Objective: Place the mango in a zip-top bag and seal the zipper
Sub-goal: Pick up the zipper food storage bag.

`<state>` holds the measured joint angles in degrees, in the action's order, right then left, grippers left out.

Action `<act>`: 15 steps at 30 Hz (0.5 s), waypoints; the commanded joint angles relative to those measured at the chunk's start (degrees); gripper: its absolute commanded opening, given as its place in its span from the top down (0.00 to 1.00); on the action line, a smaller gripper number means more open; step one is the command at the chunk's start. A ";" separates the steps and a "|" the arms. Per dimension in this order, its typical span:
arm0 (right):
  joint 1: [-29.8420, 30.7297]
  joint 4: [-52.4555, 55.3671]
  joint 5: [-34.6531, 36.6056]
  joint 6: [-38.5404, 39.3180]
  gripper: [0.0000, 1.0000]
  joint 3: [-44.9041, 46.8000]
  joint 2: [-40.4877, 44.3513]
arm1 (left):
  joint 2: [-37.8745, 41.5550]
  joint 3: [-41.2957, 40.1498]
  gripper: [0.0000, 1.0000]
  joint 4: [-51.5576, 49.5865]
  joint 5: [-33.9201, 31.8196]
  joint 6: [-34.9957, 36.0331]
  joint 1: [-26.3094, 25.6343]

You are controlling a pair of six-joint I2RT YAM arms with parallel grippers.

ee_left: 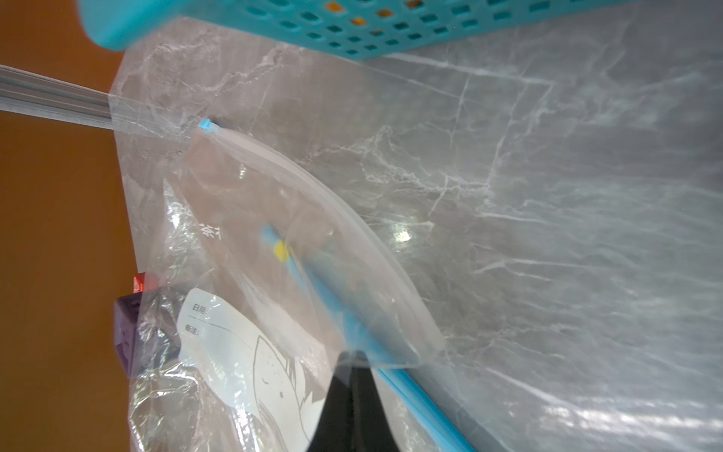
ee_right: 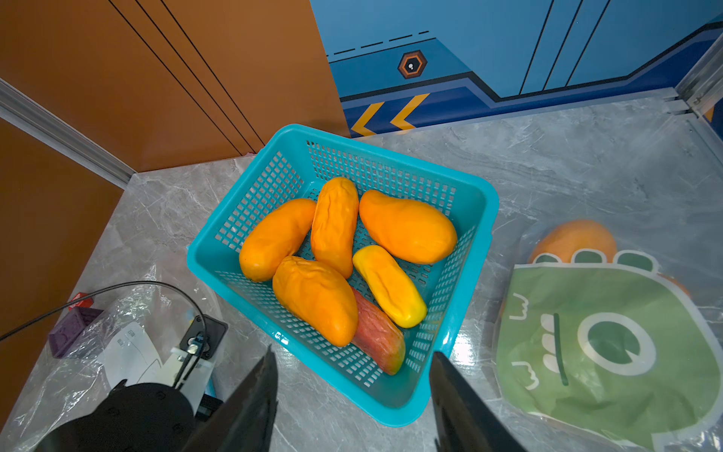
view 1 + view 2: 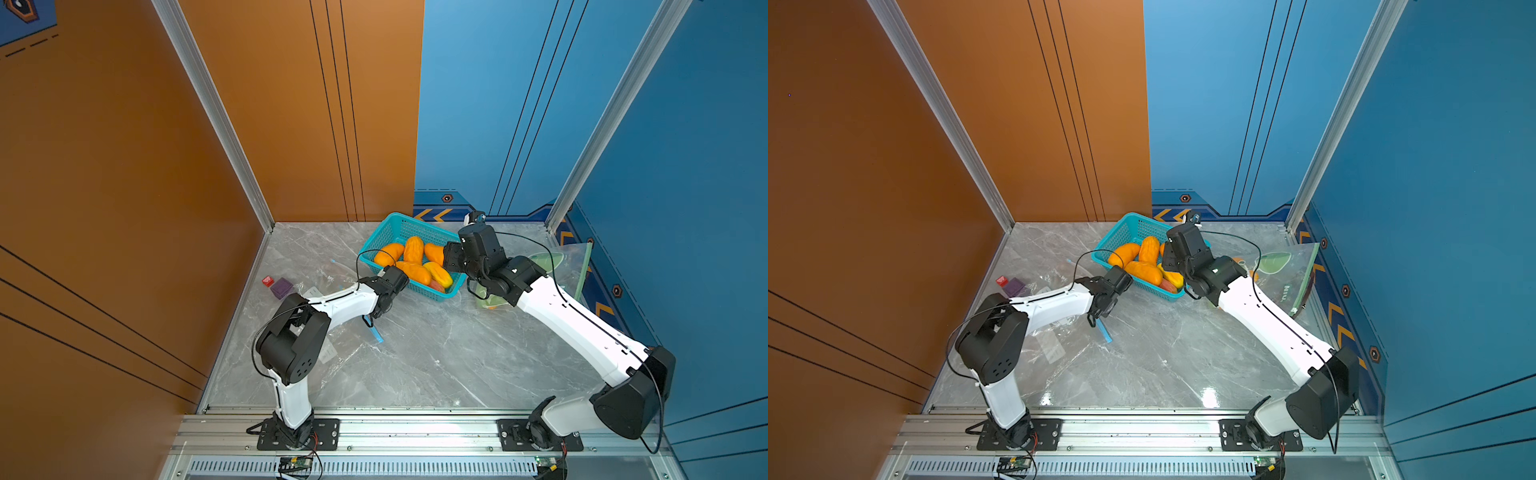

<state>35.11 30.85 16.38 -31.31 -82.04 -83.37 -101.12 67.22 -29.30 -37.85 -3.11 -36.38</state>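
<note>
Several orange mangoes (image 2: 313,297), a yellow one and a red-green one lie in a teal basket (image 2: 270,188) at the back of the table, seen in both top views (image 3: 413,270). My right gripper (image 2: 352,354) is open above the basket's near corner, with nothing between its black fingers (image 2: 266,375). My left gripper (image 1: 354,354) is shut on the edge of a clear zip-top bag (image 1: 274,195), right beside its blue zipper strip (image 1: 414,395). The bag's mouth bows open in front of the jaws. In a top view the left gripper (image 3: 374,320) points down just left of the basket.
Right of the basket lies a second bag with a green dinosaur print (image 2: 606,332) and an orange fruit inside. A purple block (image 3: 281,288) and a small red block (image 3: 268,281) sit by the left wall, partly under the clear bag. Walls enclose three sides of the table.
</note>
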 commanded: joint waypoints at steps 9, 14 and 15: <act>-4.17 0.68 -9.06 1.55 0.37 1.69 2.49 | 25.44 -2.46 1.00 2.25 -5.66 5.01 -5.98; -6.37 3.90 -10.75 -1.23 0.23 1.00 3.26 | 30.18 -0.01 1.00 2.31 -5.02 5.42 -8.06; -6.91 4.19 -11.90 -1.64 0.20 1.05 3.38 | 30.81 0.47 1.00 2.55 -4.37 5.39 -8.42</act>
<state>29.67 32.01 7.35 -31.77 -80.73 -81.89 -71.68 65.89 -27.03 -41.82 1.26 -43.64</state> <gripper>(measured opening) 0.778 0.041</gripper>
